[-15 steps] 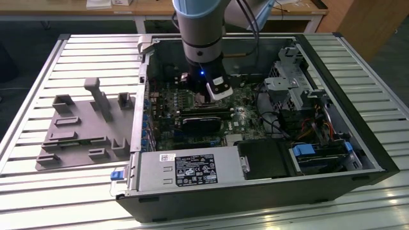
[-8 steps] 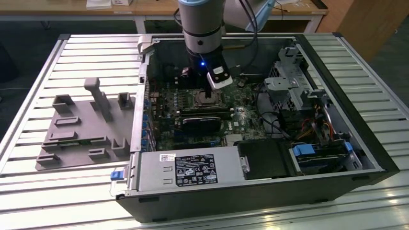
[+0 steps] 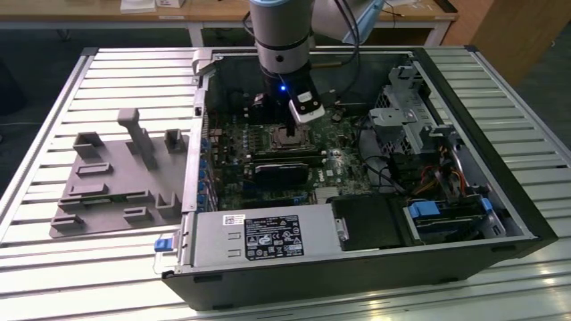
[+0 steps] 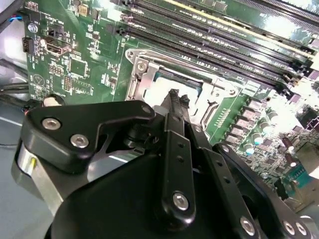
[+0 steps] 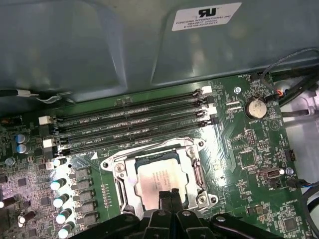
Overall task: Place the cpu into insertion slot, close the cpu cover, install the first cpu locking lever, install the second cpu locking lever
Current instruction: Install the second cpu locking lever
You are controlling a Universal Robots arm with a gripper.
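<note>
Cpu (image 5: pixel 162 180) seated in insertion slot (image 5: pixel 119 169); you have end effector (image 5: pixel 169 195) pinched together, empty, just above. Cover and levers: can't tell.

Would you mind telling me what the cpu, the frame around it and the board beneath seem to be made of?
The cpu looks like pale silver-grey metal with a matte top that reflects the light softly. The cpu cover around it seems to be thin stamped steel, bright and shiny, with glints along its edges. The circuit board is green and glossy, probably lacquered fibreglass laminate.
</note>
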